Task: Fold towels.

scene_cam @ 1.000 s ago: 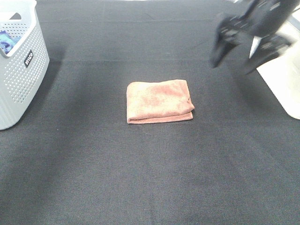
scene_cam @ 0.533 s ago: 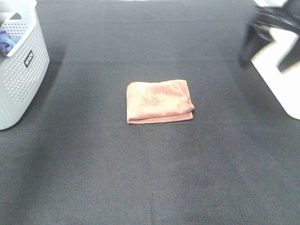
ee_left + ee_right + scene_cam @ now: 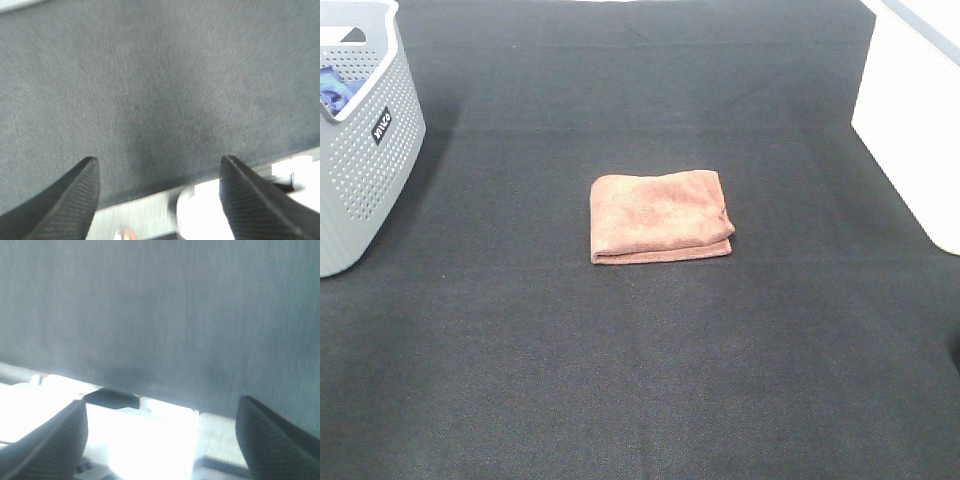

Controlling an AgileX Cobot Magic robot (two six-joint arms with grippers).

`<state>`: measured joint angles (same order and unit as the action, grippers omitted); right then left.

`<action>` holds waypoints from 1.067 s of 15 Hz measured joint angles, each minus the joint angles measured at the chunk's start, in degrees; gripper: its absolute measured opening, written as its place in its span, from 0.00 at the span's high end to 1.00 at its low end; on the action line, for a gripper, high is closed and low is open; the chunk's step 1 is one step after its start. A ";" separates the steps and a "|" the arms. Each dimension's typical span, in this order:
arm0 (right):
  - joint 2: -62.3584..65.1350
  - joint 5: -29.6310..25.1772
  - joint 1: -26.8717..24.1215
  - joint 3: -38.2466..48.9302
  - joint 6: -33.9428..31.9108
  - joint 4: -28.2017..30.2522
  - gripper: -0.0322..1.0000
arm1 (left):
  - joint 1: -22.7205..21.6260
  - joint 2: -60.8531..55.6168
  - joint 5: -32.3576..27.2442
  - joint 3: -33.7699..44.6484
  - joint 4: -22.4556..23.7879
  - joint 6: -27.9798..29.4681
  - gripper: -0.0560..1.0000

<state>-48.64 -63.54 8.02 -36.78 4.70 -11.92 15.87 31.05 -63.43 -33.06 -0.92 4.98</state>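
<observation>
Towel (image 3: 660,216) folded on black cloth (image 3: 640,380); basket (image 3: 360,150) cut off.

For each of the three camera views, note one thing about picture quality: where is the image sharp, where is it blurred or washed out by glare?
Exterior high: evenly lit and sharp; the folded towel and the basket are crisp, with a soft shadow beside the basket. Left wrist: soft overall, the fingertips blurred, a white patch overexposed beyond the table edge. Right wrist: hazy, with strong white glare beyond the dark cloth.
</observation>
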 joint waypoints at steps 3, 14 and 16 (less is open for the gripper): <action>12.26 0.00 0.00 5.39 0.97 1.32 0.23 | 0.00 -10.08 0.06 1.15 0.00 -1.38 0.33; 25.78 2.01 0.00 7.45 3.44 2.64 0.23 | 0.00 -12.49 3.67 3.95 -7.45 -13.29 0.33; 25.78 2.18 0.00 7.45 2.06 3.27 0.23 | 0.00 -12.49 3.09 4.01 -7.51 -13.98 0.33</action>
<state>-22.86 -61.36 8.02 -29.34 6.76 -8.65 15.87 18.56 -60.33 -29.05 -8.42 -9.00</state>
